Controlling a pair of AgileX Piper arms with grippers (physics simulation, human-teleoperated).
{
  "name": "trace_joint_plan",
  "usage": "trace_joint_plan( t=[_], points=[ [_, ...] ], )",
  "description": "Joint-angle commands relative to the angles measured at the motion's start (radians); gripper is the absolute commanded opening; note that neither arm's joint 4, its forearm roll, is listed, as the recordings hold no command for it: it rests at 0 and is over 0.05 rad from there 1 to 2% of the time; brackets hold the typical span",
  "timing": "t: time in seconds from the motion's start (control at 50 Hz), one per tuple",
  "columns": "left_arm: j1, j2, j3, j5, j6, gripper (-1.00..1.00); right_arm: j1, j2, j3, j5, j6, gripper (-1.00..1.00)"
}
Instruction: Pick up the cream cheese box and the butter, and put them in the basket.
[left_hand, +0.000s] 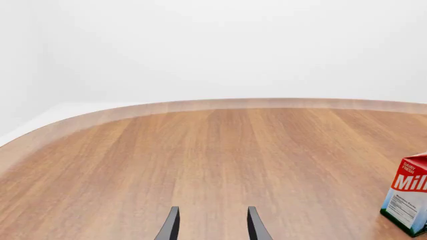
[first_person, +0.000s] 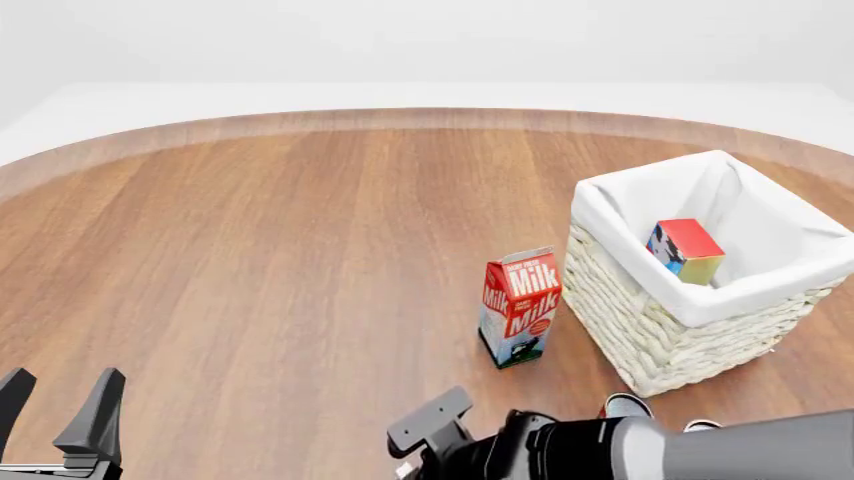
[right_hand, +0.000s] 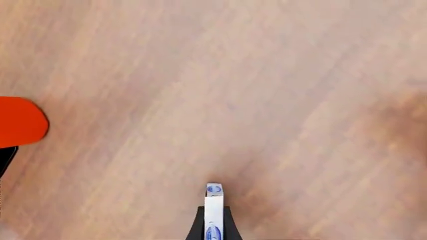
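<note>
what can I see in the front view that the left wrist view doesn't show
Only the front view shows the basket with the butter inside it, plus the right arm at the near edge. Only the left wrist view shows the left gripper's fingertips close up, spread apart with nothing between them. Both show the milk carton standing upright on the table.

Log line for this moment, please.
butter: in basket | right gripper: shut on thin white-blue box | left gripper: open, nothing held | milk carton: upright
</note>
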Motion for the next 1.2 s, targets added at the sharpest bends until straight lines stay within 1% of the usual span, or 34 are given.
trace_joint_plan(
  t=[0.02, 0.3, 0.58, 0.72, 0.8, 0.88, 0.96, 1.04, 1.08, 1.1, 1.2],
  points=[
    [0.0, 0.0, 0.0, 0.0, 0.0, 1.0, -0.01, -0.005, -0.021, 0.022, -0.018, -1.0],
    [0.0, 0.0, 0.0, 0.0, 0.0, 1.0, -0.046, -0.029, -0.084, 0.1, -0.079, -1.0],
    [0.0, 0.0, 0.0, 0.0, 0.0, 1.0, -0.094, -0.082, -0.225, 0.247, -0.206, -1.0],
    [0.0, 0.0, 0.0, 0.0, 0.0, 1.0, -0.086, -0.1, -0.27, 0.289, -0.241, -1.0],
    [0.0, 0.0, 0.0, 0.0, 0.0, 1.0, -0.1, -0.114, -0.311, 0.321, -0.278, -1.0],
    [0.0, 0.0, 0.0, 0.0, 0.0, 1.0, -0.112, -0.12, -0.337, 0.337, -0.306, -1.0],
    [0.0, 0.0, 0.0, 0.0, 0.0, 1.0, -0.116, -0.122, -0.341, 0.34, -0.318, -1.0],
    [0.0, 0.0, 0.0, 0.0, 0.0, 1.0, -0.13, -0.135, -0.359, 0.354, -0.347, -1.0],
    [0.0, 0.0, 0.0, 0.0, 0.0, 1.0, -0.133, -0.137, -0.362, 0.357, -0.351, -1.0],
    [0.0, 0.0, 0.0, 0.0, 0.0, 1.0, -0.144, -0.143, -0.372, 0.365, -0.365, -1.0],
    [0.0, 0.0, 0.0, 0.0, 0.0, 1.0, -0.157, -0.154, -0.391, 0.38, -0.391, -1.0]
  ],
)
